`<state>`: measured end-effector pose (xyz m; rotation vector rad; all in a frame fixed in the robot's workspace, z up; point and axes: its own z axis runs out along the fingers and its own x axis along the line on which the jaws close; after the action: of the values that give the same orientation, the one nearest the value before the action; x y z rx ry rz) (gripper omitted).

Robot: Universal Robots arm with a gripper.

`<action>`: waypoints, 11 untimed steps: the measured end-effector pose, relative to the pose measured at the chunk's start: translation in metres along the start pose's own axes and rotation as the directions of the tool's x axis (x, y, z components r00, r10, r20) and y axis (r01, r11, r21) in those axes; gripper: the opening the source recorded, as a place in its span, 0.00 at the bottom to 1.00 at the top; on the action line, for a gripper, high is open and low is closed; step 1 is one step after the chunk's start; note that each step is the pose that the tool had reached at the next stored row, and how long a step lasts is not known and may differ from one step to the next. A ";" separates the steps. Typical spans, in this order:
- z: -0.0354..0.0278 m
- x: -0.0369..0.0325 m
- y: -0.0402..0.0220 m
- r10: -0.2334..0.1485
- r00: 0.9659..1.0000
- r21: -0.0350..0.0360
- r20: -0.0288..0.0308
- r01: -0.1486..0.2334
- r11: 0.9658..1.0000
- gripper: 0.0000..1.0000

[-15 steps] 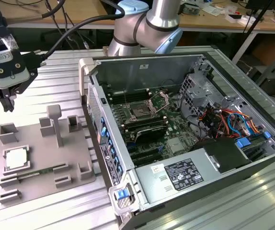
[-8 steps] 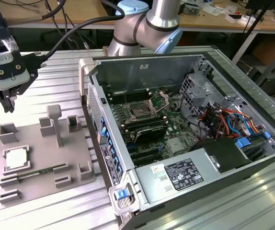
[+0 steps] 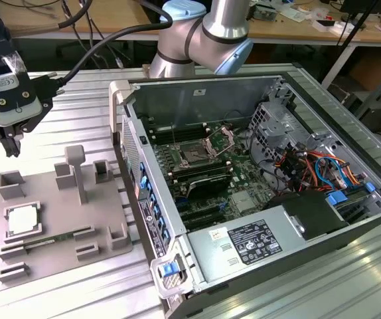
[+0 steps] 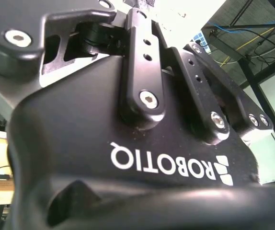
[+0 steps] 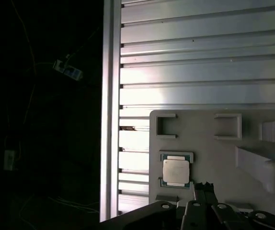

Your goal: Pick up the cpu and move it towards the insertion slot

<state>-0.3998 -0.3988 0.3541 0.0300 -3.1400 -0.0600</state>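
The cpu (image 3: 23,219), a silvery square chip with a thin green rim, lies in a square holder on the grey fixture plate (image 3: 58,256) at the exterior view's left. My gripper (image 3: 8,145) hangs above the plate's far left corner, well clear of the chip, with its fingers shut and nothing between them. In the first wrist view the cpu (image 5: 177,170) lies just beside the tips of my gripper (image 5: 203,188). The insertion slot (image 3: 194,157) sits on the motherboard inside the open computer case, its metal retention frame (image 3: 220,139) swung up.
The open computer case (image 3: 257,199) fills the exterior view's right, with a grey power supply (image 3: 243,242) and coloured cables (image 3: 316,169). A long green memory stick (image 3: 51,239) lies on the plate near the cpu. Upright pegs (image 3: 76,169) rise from the plate. Ribbed aluminium table (image 5: 200,57) lies below.
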 end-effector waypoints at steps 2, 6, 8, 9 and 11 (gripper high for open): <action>0.0003 0.0000 0.0000 0.000 1.000 0.000 0.000 0.000 1.000 0.11; 0.0010 0.0000 -0.0002 0.000 1.000 0.000 0.000 0.000 1.000 0.11; 0.0014 0.0000 -0.0002 0.000 1.000 0.000 0.000 0.000 1.000 0.11; 0.0016 0.0000 -0.0003 0.000 1.000 0.000 0.000 0.000 1.000 0.11; 0.0019 0.0000 -0.0003 0.000 1.000 0.000 0.000 0.000 1.000 0.11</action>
<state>-0.3998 -0.3991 0.3522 0.0300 -3.1400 -0.0600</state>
